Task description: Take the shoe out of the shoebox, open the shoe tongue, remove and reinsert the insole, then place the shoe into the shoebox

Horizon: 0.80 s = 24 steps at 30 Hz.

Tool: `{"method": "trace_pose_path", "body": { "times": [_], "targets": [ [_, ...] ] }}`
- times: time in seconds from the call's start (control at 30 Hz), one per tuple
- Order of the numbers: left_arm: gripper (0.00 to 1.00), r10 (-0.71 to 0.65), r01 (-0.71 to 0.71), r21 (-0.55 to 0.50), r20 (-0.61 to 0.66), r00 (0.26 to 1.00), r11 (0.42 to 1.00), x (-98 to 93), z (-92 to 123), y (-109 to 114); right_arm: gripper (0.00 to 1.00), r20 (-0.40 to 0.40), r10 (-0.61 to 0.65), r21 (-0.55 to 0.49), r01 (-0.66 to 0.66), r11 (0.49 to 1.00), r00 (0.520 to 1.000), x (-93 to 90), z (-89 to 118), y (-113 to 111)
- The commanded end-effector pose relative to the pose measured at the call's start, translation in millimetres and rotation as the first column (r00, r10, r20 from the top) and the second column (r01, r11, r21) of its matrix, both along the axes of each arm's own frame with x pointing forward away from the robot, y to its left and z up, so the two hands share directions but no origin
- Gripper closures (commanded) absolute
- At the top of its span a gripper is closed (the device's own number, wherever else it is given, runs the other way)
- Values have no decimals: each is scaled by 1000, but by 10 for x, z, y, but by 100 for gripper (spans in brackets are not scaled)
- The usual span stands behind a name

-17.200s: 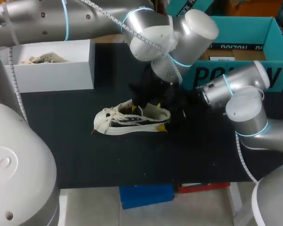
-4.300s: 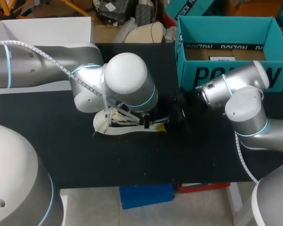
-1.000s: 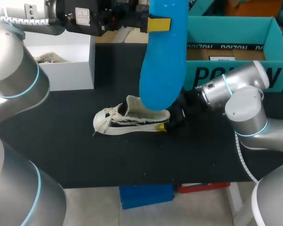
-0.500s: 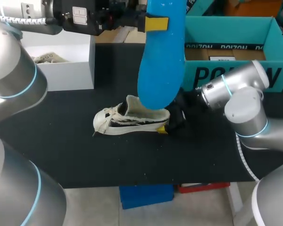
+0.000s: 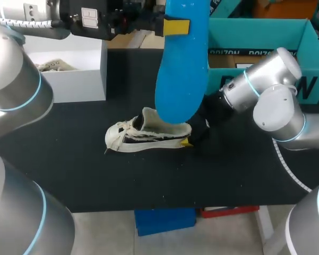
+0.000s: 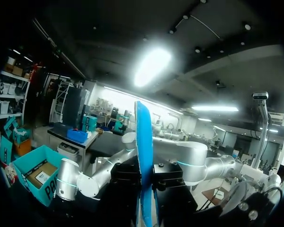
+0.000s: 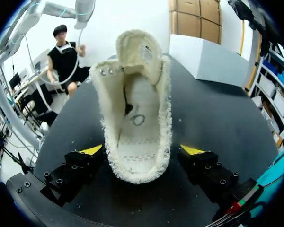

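Observation:
My left gripper [image 5: 176,25] holds the blue insole [image 5: 182,69] high above the table, shut on its upper end. In the left wrist view the insole [image 6: 143,151] stands edge-on between the black fingers of that gripper [image 6: 145,189]. The cream low-top shoe [image 5: 143,135] sits upright on the black table, toe to the left, tongue lifted. My right gripper [image 5: 191,135] is at its heel. In the right wrist view the shoe [image 7: 137,118] lies with its heel between the open fingers of this gripper [image 7: 142,151], and its inside is bare.
The teal shoebox [image 5: 308,32] stands open at the back right, close behind my right arm. A white box [image 5: 64,79] at the back left holds another cream shoe [image 5: 48,66]. The black table [image 5: 95,175] spreads in front of the shoe.
My right arm's wrist has swung up and back toward the teal box while its gripper stays at the heel. The left arm has lifted the insole up out of the shoe.

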<state>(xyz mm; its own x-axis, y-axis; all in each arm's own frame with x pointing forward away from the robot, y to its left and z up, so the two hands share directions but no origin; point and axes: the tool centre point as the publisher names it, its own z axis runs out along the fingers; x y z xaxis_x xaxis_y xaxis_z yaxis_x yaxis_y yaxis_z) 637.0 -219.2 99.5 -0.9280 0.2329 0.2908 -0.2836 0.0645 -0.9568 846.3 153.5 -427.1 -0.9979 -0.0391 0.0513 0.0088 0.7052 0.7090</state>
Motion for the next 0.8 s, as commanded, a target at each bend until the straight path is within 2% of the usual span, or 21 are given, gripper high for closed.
{"method": "trace_pose_path", "body": {
  "times": [0.03,0.2,0.4,0.67,0.8],
  "targets": [
    [100,2,-2,0,0,1000,1000,-6,-7,-6,0,-3,6,-176,-7,984,1000,-49,140,-24],
    [100,2,-2,0,0,1000,1000,-6,-7,-6,0,-24,23,-264,-29,964,999,-47,175,-31],
    [100,2,-2,0,0,1000,1000,-6,-7,-6,0,-34,31,-420,-42,906,999,-14,264,-30],
    [100,2,-2,0,0,1000,1000,-6,-7,-6,0,35,26,-583,-1,813,999,48,350,-45],
    [100,2,-2,0,0,1000,1000,-6,-7,-6,0,57,43,-643,4,765,997,67,375,31]
  ]
}}
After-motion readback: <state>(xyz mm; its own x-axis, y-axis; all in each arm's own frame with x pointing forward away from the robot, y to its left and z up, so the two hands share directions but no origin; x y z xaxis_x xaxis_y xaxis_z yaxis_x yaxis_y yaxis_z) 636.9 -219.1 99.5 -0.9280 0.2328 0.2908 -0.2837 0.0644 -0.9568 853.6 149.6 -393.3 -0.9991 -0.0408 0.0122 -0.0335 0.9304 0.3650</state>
